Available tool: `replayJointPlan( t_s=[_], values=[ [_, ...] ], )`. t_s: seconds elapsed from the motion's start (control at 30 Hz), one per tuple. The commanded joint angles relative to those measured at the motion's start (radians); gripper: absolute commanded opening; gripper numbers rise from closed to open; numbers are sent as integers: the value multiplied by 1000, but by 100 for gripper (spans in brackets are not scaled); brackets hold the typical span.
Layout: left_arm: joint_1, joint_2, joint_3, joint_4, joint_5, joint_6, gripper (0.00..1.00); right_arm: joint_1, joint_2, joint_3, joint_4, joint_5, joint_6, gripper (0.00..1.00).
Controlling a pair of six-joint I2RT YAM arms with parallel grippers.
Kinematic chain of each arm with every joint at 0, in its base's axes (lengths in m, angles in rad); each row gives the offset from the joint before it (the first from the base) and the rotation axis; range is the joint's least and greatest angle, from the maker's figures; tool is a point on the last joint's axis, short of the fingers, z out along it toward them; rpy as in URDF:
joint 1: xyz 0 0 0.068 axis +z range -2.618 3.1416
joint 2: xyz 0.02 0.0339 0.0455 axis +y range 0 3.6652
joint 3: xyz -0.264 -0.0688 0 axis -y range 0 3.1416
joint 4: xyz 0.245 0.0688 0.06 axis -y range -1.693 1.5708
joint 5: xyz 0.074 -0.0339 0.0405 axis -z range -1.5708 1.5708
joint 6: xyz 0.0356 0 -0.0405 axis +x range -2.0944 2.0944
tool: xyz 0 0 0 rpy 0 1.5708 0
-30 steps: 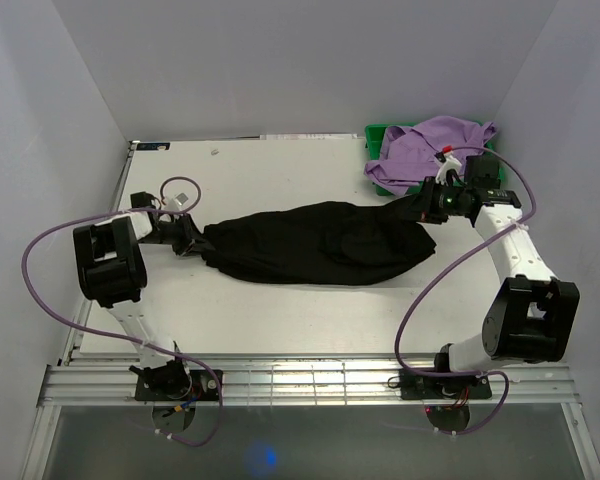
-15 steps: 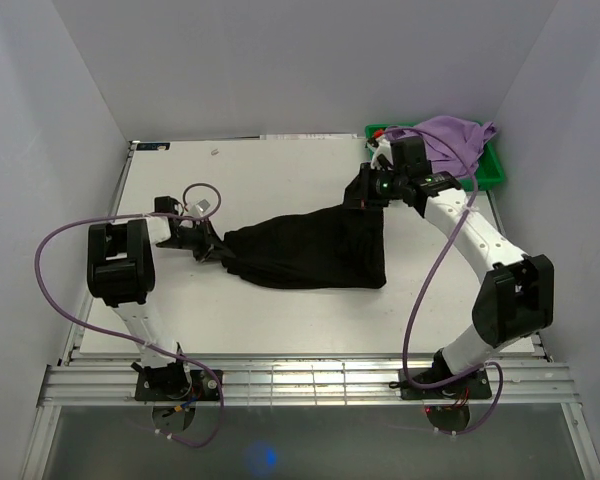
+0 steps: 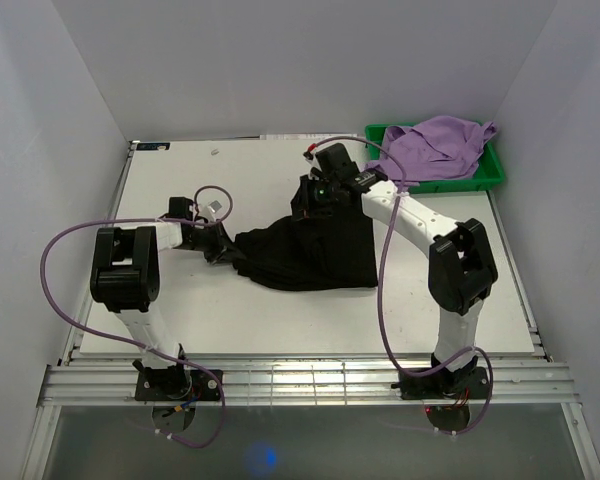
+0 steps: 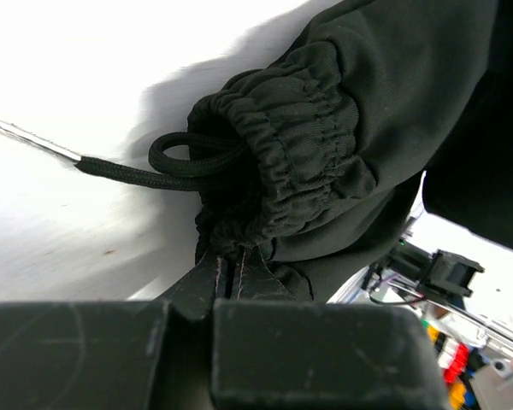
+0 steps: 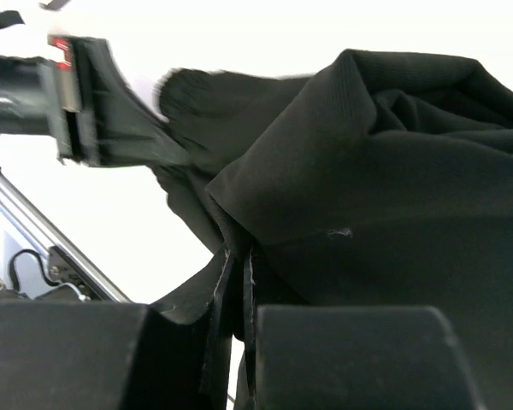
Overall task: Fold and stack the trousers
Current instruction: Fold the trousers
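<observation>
Trousers (image 3: 315, 255) of soft black cloth are spread across the middle of the bench (image 3: 230, 320), partly doubled over. The left end effector (image 3: 223, 250) is clamped on the gathered elastic end (image 4: 303, 128), beside a loose drawstring (image 4: 154, 166). The right end effector (image 3: 310, 196) is pinched shut on a fold of the opposite end, at the cloth's far edge and apparently lifted. The fabric is judged light, limp and prone to sagging and bunching, so no shape is held unaided. Hems, elastic band and seams are judged the firmest places to be gripped, with the cloth between both ends slack.
</observation>
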Motion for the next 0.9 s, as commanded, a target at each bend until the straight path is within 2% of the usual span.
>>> replayJointPlan(
  t_s=[0.0, 0.2, 0.57, 0.7, 0.77, 0.83, 0.87],
  values=[
    [-56, -34, -37, 38, -164, -25, 0, 45, 31, 104, 9, 25, 46, 8],
    [-96, -19, -44, 58, -241, -88, 0, 139, 103, 156, 15, 78, 75, 8],
    [-116, -16, -75, 101, -267, -126, 0, 219, 224, 246, 9, 144, 124, 8],
    [-116, -39, -76, 101, -261, -129, 18, 218, 270, 255, 10, 184, 119, 8],
    [-114, -69, -72, 83, -261, -129, 36, 212, 283, 256, 18, 192, 110, 20],
    [-108, -95, -58, 35, -262, -119, 47, 201, 298, 257, 24, 189, 106, 30],
    [-96, -126, -53, 21, -245, -112, 48, 196, 303, 262, 39, 183, 105, 32]
  ],
)
